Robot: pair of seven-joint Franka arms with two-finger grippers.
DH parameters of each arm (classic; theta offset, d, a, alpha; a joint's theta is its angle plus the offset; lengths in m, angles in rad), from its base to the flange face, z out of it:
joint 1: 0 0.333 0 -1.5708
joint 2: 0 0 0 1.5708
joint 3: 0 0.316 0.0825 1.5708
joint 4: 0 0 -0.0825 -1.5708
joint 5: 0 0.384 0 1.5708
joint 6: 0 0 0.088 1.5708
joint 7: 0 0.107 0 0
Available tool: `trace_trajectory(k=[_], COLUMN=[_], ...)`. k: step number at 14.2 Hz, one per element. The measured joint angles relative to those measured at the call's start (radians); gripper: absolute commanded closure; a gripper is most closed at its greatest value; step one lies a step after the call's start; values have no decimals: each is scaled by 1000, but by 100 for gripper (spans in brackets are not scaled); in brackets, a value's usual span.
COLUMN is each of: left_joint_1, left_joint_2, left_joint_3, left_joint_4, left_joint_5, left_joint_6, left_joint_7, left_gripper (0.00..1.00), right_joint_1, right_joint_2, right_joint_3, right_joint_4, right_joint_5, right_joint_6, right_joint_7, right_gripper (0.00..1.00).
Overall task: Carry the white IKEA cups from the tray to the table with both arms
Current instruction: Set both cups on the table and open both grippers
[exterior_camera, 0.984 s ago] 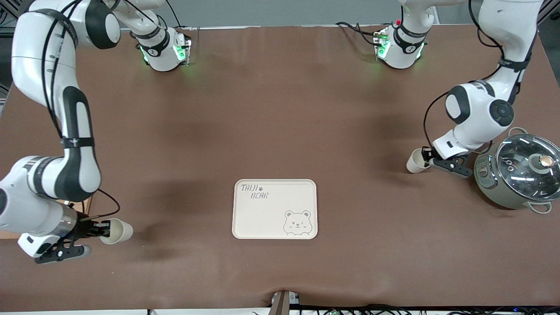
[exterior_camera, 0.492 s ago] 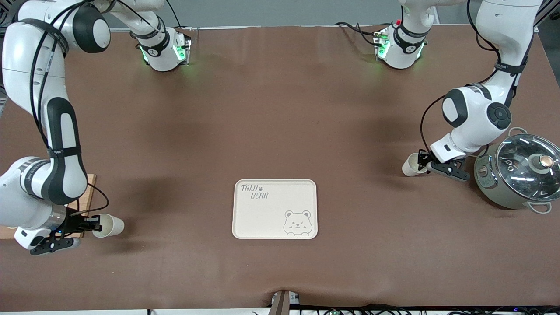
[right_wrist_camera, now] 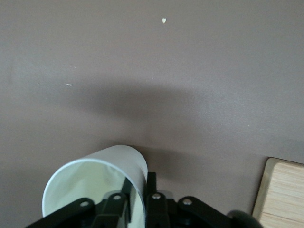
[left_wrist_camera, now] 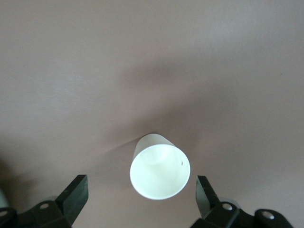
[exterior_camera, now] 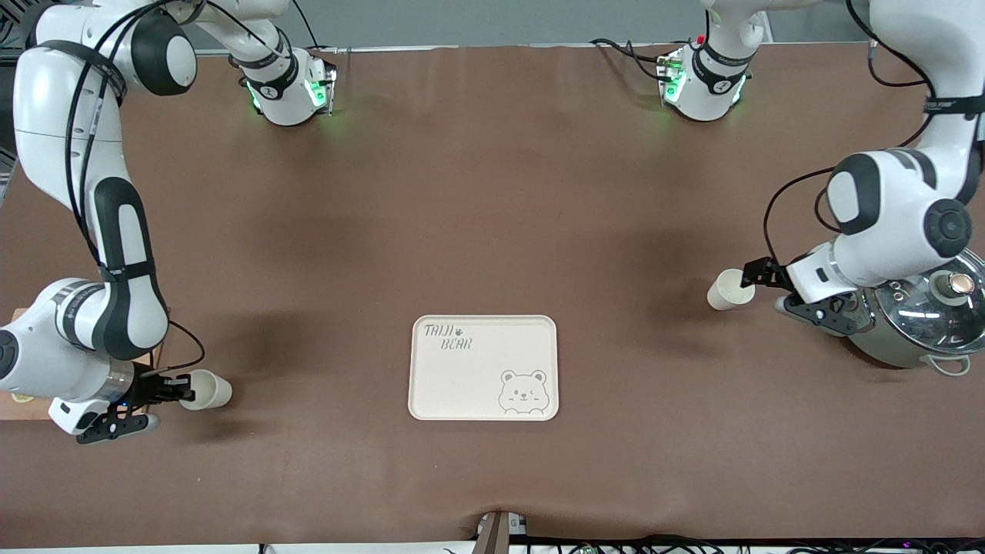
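White IKEA cups (exterior_camera: 208, 390) — both off the tray (exterior_camera: 483, 368), upright on the surface (exterior_camera: 492, 192). Right pincer (exterior_camera: 181, 388) pinches the right arm's cup (right_wrist_camera: 95, 175) by its wall, one finger inside: open fully, then lift straight up w/o tipping. Left pincer (left_wrist_camera: 140, 184) is spread wide clear above the left arm's cup (exterior_camera: 723, 290), not touching — withdraw.

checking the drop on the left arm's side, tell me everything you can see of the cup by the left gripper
The cup is small, plain cream-white and handleless, tapering from a round rim to a narrower base; it looks like smooth plastic. It stands upright and empty on the brown table, toward the left arm's end, farther from the front camera than the tray. The left gripper is open, its fingers raised clear above the cup, so nothing but the table touches it.
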Motion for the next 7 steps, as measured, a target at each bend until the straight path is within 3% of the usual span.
trace_trajectory(k=[1, 4, 7], left_joint_1=[-1, -24, -112], left_joint_2=[-2, 1, 9], left_joint_3=[-1, -5, -8], left_joint_4=[34, 126, 247], left_joint_5=[3, 5, 27], left_joint_6=[-21, -63, -182], left_joint_7=[-30, -182, -365], left_gripper=[0, 0, 0], right_joint_1=[0, 2, 3], right_joint_2=[0, -1, -15], right_joint_3=[0, 2, 2], right_joint_4=[-3, 0, 13], right_joint_5=[0, 0, 0], right_joint_6=[3, 8, 10], right_joint_7=[0, 0, 0], right_gripper=[1, 0, 0])
